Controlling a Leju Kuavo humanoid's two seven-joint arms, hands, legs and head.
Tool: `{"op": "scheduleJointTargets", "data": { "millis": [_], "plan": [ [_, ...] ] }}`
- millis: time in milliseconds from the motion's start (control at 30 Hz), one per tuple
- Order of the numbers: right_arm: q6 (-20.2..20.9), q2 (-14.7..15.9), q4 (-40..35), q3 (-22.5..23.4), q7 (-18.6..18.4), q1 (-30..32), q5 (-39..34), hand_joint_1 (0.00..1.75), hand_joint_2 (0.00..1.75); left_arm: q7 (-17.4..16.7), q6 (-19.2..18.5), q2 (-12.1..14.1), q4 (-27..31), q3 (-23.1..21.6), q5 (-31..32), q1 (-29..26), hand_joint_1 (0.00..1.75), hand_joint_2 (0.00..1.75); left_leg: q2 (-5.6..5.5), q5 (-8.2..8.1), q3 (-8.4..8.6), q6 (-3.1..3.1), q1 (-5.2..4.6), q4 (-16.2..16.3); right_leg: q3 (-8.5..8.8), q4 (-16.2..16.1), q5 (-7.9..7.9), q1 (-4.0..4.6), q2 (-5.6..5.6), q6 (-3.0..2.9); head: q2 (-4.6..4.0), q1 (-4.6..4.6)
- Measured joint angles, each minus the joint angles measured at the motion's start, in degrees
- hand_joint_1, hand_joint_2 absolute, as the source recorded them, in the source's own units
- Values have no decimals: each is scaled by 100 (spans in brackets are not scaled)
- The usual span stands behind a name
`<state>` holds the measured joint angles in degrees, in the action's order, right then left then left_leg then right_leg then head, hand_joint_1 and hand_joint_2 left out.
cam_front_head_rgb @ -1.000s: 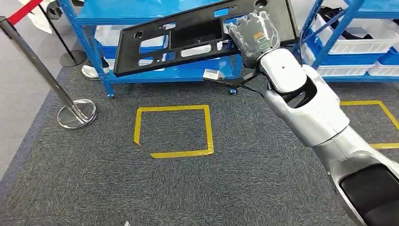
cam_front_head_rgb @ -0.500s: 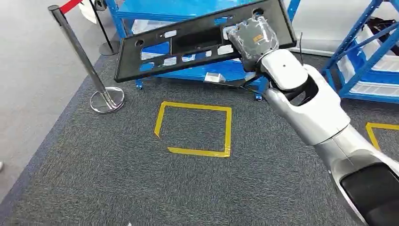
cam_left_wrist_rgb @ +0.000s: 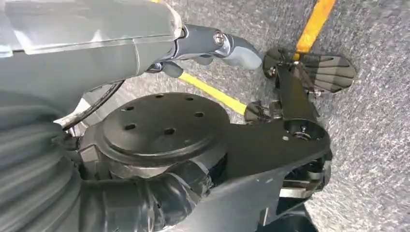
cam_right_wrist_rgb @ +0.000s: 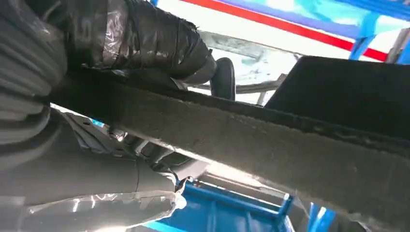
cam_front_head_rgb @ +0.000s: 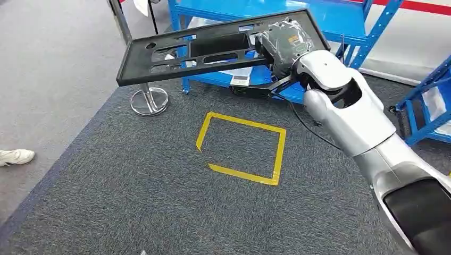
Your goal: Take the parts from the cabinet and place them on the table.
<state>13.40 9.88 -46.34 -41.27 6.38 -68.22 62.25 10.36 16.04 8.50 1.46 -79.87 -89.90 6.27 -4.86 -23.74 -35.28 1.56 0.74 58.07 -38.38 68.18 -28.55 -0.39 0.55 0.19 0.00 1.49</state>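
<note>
My right robot hand (cam_front_head_rgb: pixel 284 42) grips the black panel (cam_front_head_rgb: pixel 213 48); I'm mid-carry over the carpet (cam_front_head_rgb: pixel 159 202). Next I must find the worktop. Left robot hand: can't tell.

Right arm (cam_front_head_rgb: pixel 345 117): glossy silver shells, black padded segment lower right of frame, thin black cable looping off the forearm. Right hand (cam_front_head_rgb: pixel 284 42): grey, wrapped in clear film, orange-green label. Left hand (cam_left_wrist_rgb: pixel 145 53): grey, screw heads visible.

Whole view swung leftward (camera turn), black panel (cam_front_head_rgb: pixel 213 50) now flatter.
</note>
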Motion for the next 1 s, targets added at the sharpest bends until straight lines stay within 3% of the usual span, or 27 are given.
{"op": "scheduleJointTargets", "data": {
  "millis": [33,67,100,200,233,267,300,333,367,400,433,467,500,533,567,600,633,700,733,767,800,833,867,900,933,967,1000],
  "plan": [
    [0,0,11,0,0,-23,-4,175,175,0,0,-6,0,-2,-2,1,0,175,-69,-7,0,-11,2,14,241,-533,275,-7,150,-28,0,0],
    [-2,9,28,0,-2,-39,-4,175,175,0,2,-16,7,0,-2,0,0,175,-129,-5,-40,-35,12,14,374,-800,250,-43,505,-65,0,13],
    [0,11,37,0,-2,-55,-7,175,175,0,4,-11,7,0,-2,18,0,175,-194,13,-79,-76,17,37,367,-915,278,-34,487,-61,0,9],
    [-2,-20,57,0,-2,-56,-7,175,175,0,9,-11,7,2,-2,-7,0,175,-415,82,-143,-208,77,-27,374,-921,275,5,268,-95,0,2],
    [-4,-35,55,0,0,-57,-7,175,175,0,17,8,4,2,-2,-13,0,175,-445,55,-162,-239,63,-2,433,-1048,327,-103,161,-163,2,3],
    [-7,-37,68,0,-2,-57,-9,175,175,0,17,-13,15,2,-2,-31,0,175,-49,-40,-216,-240,6,114,472,-1101,344,-52,80,-194,0,8],
    [-9,-37,74,0,-15,-84,-11,175,175,-11,17,-11,18,2,-4,-30,0,175,239,-256,-373,-244,3,442,478,-1111,354,-29,-6,-226,2,50],
    [-20,-37,83,-2,-15,-102,-15,175,175,-13,17,-11,20,2,-4,-18,0,175,366,-455,-566,-256,20,854,474,-1109,350,-6,-82,-232,0,44],
    [-24,-37,101,-2,-15,-102,-20,175,175,-18,15,-11,22,4,-4,-9,0,175,415,-629,-773,-266,37,1287,473,-1106,342,15,-171,-242,0,44],
    [-26,-61,122,-11,-13,-98,-28,175,175,-24,11,-13,24,4,-4,-3,0,175,437,-713,-923,-278,45,1595,468,-1100,334,27,-258,-249,0,46],
    [-28,-83,142,-24,-13,-97,-33,175,175,-31,-2,-11,24,7,-2,-3,0,175,448,-643,-929,-287,46,1622,463,-1089,326,34,-339,-247,0,44],
    [-31,-105,160,-31,-9,-98,-42,175,175,-33,-2,-9,24,7,-2,-6,0,175,458,-478,-798,-288,46,1386,461,-1077,313,35,-407,-241,0,46],
    [-37,-122,173,-35,-7,-99,-55,175,175,-35,-4,0,24,7,-2,-7,0,175,487,-259,-560,-281,45,960,465,-1060,295,36,-479,-231,0,46],
    [-48,-131,179,-39,-7,-108,-61,175,175,-35,-4,2,24,7,2,-6,0,175,595,-31,-256,-264,37,427,471,-1029,266,39,-547,-208,0,46],
    [-61,-133,190,-42,-7,-126,-63,175,175,-37,-9,11,24,7,4,2,0,175,857,-33,-85,-245,-2,41,472,-995,237,54,-612,-182,0,44],
    [-85,-131,203,-42,-7,-152,-63,175,175,-37,-13,15,24,7,4,6,0,175,904,-47,-36,-189,-70,14,444,-959,216,100,-669,-153,0,42],
    [-94,-136,223,-46,-7,-161,-66,175,175,-37,-24,15,24,7,4,6,0,175,786,-40,-64,-151,-61,27,447,-960,211,101,-697,-137,0,39],
    [-98,-190,247,-66,9,-174,-81,175,175,-37,-33,31,24,7,2,-23,0,175,666,-33,-82,-133,-63,23,471,-958,196,111,-831,-113,0,35],
    [-98,-205,254,-77,18,-185,-87,175,175,-42,-37,42,24,7,2,-30,0,175,612,-1,-49,-85,-39,-26,466,-933,156,93,-806,-65,2,35],
    [-101,-203,264,-85,20,-191,-92,175,175,-44,-42,39,24,7,0,-38,0,175,558,16,-43,-56,-17,-46,441,-823,63,36,-466,-22,0,33],
    [-103,-201,273,-87,22,-196,-103,175,175,-48,-44,42,24,7,2,-32,0,175,525,26,-48,-17,-9,-47,316,-553,-128,19,-210,-15,0,31],
    [-109,-190,289,-92,26,-193,-107,175,175,-46,-44,46,24,7,2,-21,0,175,466,30,-51,4,-3,-47,100,-76,-378,14,-93,1,0,35],
    [-109,-188,308,-101,26,-187,-116,175,175,-46,-46,50,24,7,2,-13,0,175,389,34,-57,15,-4,-45,-146,441,-594,2,-66,19,0,35],
    [-107,-184,326,-109,26,-174,-118,175,175,-46,-46,50,24,7,0,-9,0,175,312,35,-62,17,-5,-38,-321,787,-687,-3,-64,28,0,33],
    [-107,-179,341,-118,26,-159,-118,175,175,-46,-48,50,24,7,0,-9,0,175,236,35,-63,17,-4,-32,-389,892,-647,-5,-64,31,0,33],
    [-107,-179,356,-127,26,-155,-118,175,175,-48,-48,50,24,7,0,-12,0,175,144,35,-63,16,1,-15,-330,726,-471,-14,-62,25,0,33],
    [-107,-179,363,-127,28,-158,-118,175,175,-50,-52,48,24,7,2,-19,0,175,55,32,-63,12,4,2,-150,325,-201,-29,-41,11,0,33]
  ]
}}
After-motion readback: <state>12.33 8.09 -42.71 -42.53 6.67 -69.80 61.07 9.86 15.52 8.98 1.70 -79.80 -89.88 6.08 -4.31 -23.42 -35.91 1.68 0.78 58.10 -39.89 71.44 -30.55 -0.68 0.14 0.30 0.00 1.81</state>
